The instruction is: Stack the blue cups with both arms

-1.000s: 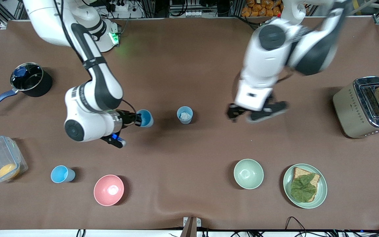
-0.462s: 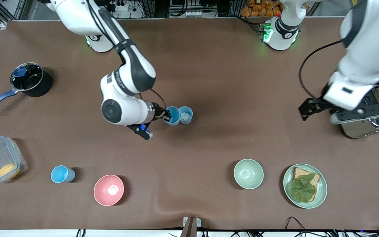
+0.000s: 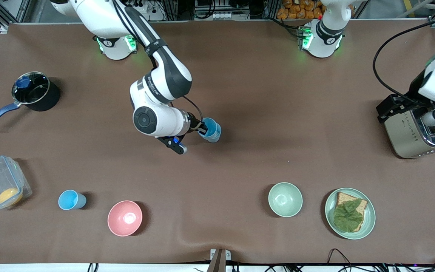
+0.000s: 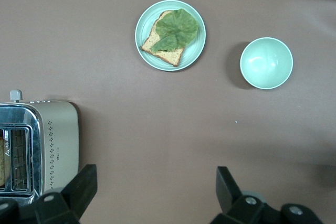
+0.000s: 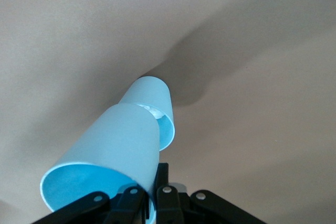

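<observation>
My right gripper [image 3: 203, 130] is shut on the rim of a blue cup [image 3: 210, 125] with a sky-blue inside. It holds the cup tilted, with its base at the mouth of the second blue cup [image 3: 216, 136], which stands mid-table. In the right wrist view the held cup [image 5: 110, 150] fills the foreground, its rim pinched by my right gripper [image 5: 155, 182]. Its base dips into the standing cup [image 5: 157, 98]. My left gripper [image 3: 389, 107] is open and empty over the table beside the toaster [image 3: 410, 132]. In the left wrist view the gripper [image 4: 155, 190] shows wide apart.
A brighter blue cup [image 3: 70, 199], a pink bowl [image 3: 124, 218] and a clear container [image 3: 0, 187] lie toward the right arm's end. A green bowl [image 3: 285, 199] and a plate with bread and lettuce [image 3: 368, 219] lie nearer the camera. A black pot [image 3: 34, 90] stands farther back.
My right gripper carried the sky-blue-inside cup across to the standing cup and now holds it at that cup's mouth. My left arm swung away to the toaster.
</observation>
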`<state>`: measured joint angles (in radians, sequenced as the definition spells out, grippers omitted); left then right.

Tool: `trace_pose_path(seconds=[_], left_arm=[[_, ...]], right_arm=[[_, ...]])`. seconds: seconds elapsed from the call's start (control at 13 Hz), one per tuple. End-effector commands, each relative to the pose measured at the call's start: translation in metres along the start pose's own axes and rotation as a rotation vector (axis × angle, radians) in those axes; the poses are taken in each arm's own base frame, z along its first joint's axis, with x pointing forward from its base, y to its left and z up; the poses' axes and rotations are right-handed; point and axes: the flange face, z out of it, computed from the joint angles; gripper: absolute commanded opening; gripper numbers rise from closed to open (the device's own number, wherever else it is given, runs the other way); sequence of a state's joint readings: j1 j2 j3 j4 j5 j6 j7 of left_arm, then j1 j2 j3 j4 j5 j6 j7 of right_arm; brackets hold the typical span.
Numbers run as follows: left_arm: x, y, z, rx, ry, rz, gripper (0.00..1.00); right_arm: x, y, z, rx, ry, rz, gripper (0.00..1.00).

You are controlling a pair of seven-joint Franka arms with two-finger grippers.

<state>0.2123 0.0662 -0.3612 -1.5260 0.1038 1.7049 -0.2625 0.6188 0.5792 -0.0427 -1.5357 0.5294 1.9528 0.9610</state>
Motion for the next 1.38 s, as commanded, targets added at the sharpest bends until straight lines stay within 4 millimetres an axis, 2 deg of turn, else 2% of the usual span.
trace_pose_path(seconds=[0.0, 0.15, 0.23, 0.31, 0.38, 0.46, 0.54, 0.62, 0.69, 0.77, 1.08, 1.23, 1.31], left_arm=[[-0.009, 0.007, -0.017, -0.015, 0.008, 0.031, 1.00], [-0.012, -0.007, -0.014, 0.005, -0.034, 0.017, 1.00], [-0.012, -0.009, -0.014, 0.005, -0.037, 0.014, 1.00], [-0.012, -0.011, -0.014, -0.009, -0.041, 0.008, 1.00], [-0.010, -0.018, -0.013, -0.023, -0.047, -0.010, 1.00], [-0.010, -0.021, -0.014, -0.033, -0.046, -0.017, 1.00], [-0.012, -0.026, -0.020, -0.041, -0.038, -0.036, 1.00], [-0.012, -0.027, -0.021, -0.041, -0.038, -0.044, 1.00], [-0.012, -0.027, -0.021, -0.040, -0.038, -0.047, 1.00], [-0.012, -0.027, -0.021, -0.040, -0.039, -0.047, 1.00], [-0.017, -0.025, -0.025, -0.040, -0.046, -0.044, 1.00], [-0.019, -0.025, -0.027, -0.040, -0.047, -0.043, 1.00], [-0.020, -0.025, -0.026, -0.038, -0.054, -0.041, 1.00]], right_arm=[[-0.010, -0.007, 0.018, -0.002, -0.002, 0.019, 0.01], [-0.007, -0.004, 0.024, -0.015, 0.001, 0.023, 0.04], [-0.007, -0.004, 0.025, -0.017, 0.000, 0.023, 0.12], [-0.007, -0.003, 0.026, -0.024, -0.003, 0.023, 0.36], [-0.005, -0.002, 0.024, -0.024, -0.003, 0.042, 0.90], [-0.003, -0.002, 0.016, -0.015, 0.005, 0.066, 1.00], [0.002, 0.001, 0.002, -0.003, 0.015, 0.065, 1.00], [0.018, 0.013, -0.018, -0.024, 0.029, 0.047, 1.00], [0.028, 0.026, -0.028, -0.092, 0.045, -0.032, 1.00], [0.048, 0.045, -0.041, -0.154, 0.041, -0.090, 1.00], [0.130, 0.130, -0.106, -0.210, -0.033, -0.180, 1.00], [0.168, 0.177, -0.124, -0.234, -0.072, -0.176, 1.00], [0.180, 0.199, -0.137, -0.224, -0.101, -0.201, 1.00]])
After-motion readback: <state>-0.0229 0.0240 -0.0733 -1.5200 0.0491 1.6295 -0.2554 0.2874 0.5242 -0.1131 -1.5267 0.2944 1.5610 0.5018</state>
